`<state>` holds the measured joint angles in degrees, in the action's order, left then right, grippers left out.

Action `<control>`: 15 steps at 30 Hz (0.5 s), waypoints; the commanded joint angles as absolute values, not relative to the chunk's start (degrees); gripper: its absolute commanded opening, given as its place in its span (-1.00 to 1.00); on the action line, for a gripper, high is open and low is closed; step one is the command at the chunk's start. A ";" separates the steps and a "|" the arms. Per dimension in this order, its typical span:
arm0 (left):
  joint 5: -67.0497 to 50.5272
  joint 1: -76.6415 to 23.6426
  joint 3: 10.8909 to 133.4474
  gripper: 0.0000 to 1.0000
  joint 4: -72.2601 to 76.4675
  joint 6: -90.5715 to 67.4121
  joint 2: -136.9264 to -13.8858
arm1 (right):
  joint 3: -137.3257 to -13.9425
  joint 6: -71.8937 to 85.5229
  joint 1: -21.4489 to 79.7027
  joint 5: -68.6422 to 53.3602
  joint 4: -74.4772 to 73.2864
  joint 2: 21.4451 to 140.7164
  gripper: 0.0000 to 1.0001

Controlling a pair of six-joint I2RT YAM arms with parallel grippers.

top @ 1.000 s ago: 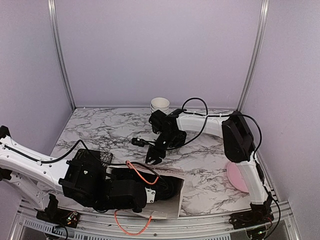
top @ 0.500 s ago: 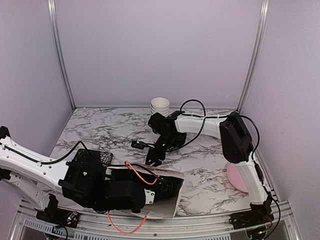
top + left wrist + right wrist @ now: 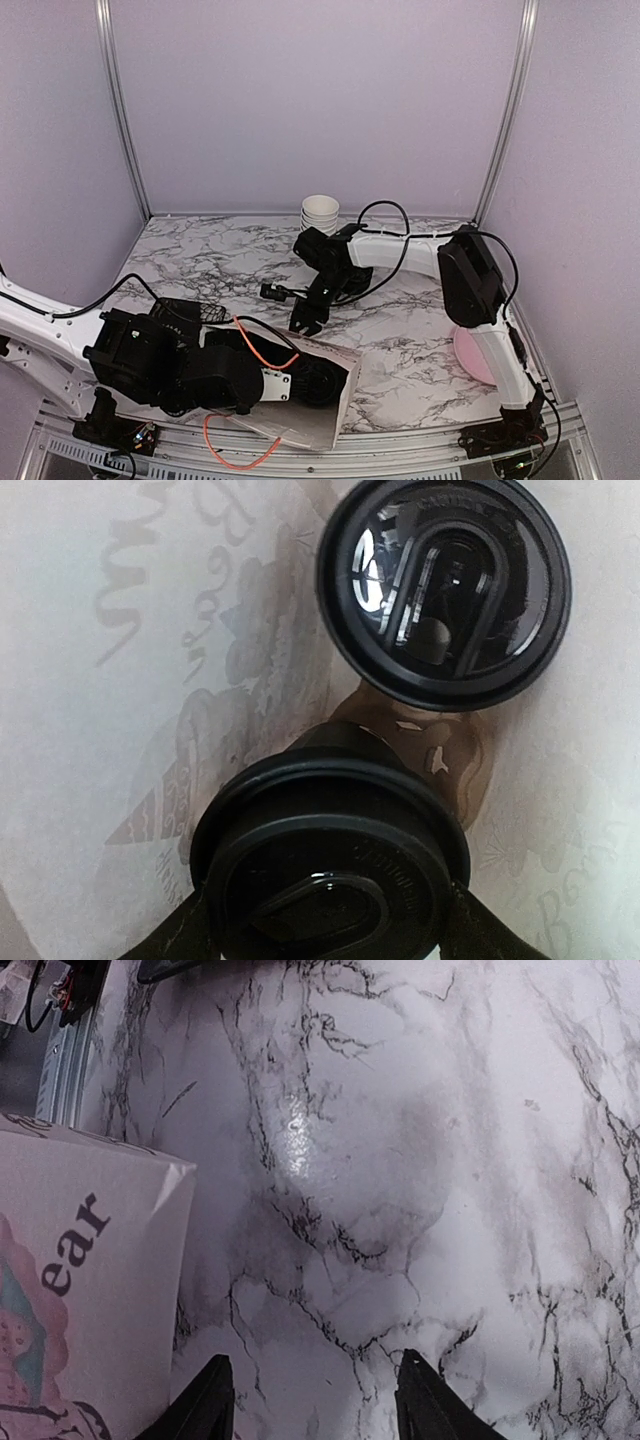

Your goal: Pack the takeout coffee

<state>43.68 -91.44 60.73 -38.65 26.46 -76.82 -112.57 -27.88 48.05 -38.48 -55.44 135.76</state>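
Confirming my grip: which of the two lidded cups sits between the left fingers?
The nearer cup, with the left fingers flanking it; the glossy-lidded cup stands free beyond.

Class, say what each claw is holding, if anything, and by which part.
The left claw holds a lidded coffee cup by its sides, near the top. The right claw is open and empty.

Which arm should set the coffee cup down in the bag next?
Left. The left jaws hold a lidded cup inside the bag, beside another lidded cup. The right jaws hang open and empty over the table, outside the bag.
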 commanded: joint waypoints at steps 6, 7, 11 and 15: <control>38.63 -91.06 58.80 -0.13 -36.49 30.15 -75.16 | -114.63 -27.98 48.69 -39.33 -56.91 137.75 0.08; 38.47 -91.13 58.73 -0.13 -36.54 30.48 -75.13 | -114.67 -27.93 48.69 -39.41 -56.98 137.78 0.08; 38.36 -91.04 58.38 -0.13 -36.00 31.73 -75.45 | -114.76 -27.82 48.65 -39.50 -57.01 137.97 0.08; 39.95 -90.48 57.95 -0.13 -35.85 31.65 -76.80 | -114.80 -27.70 48.69 -39.72 -57.12 138.12 0.08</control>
